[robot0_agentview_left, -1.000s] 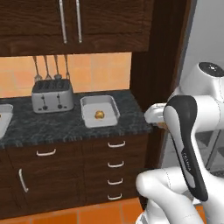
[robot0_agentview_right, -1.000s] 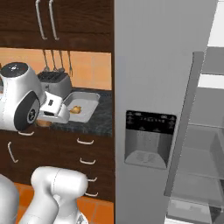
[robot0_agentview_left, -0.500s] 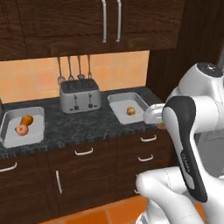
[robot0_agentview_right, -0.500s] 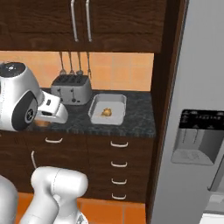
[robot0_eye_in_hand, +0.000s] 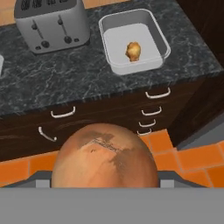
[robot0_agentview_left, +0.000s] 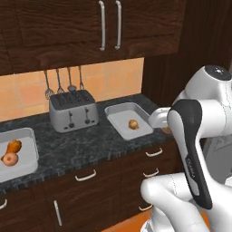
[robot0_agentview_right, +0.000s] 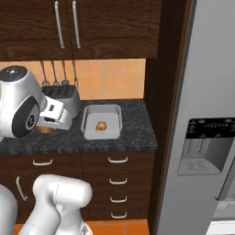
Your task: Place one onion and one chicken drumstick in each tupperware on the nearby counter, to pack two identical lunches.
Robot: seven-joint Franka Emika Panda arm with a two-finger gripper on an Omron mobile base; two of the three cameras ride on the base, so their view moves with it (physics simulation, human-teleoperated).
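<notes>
My gripper is shut on an onion, a round pinkish-tan ball that looms large at the bottom of the hand view and hides the fingertips. It hangs in front of the counter, out over the floor. On the counter, right of the toaster, a grey tupperware holds one golden chicken drumstick; the same tupperware and drumstick appear in the left base view. At the far left, a second tupperware holds a drumstick and an onion.
A silver toaster stands between the two trays, with utensils hanging on the wall behind it. Dark drawers with curved silver handles lie below the worktop. A grey fridge stands to the right, and wall cupboards hang above.
The base has driven left along the counter, so the whole scene slid right: the left tray came into view and the fridge drew towards the edge. The onion stays in the gripper.
</notes>
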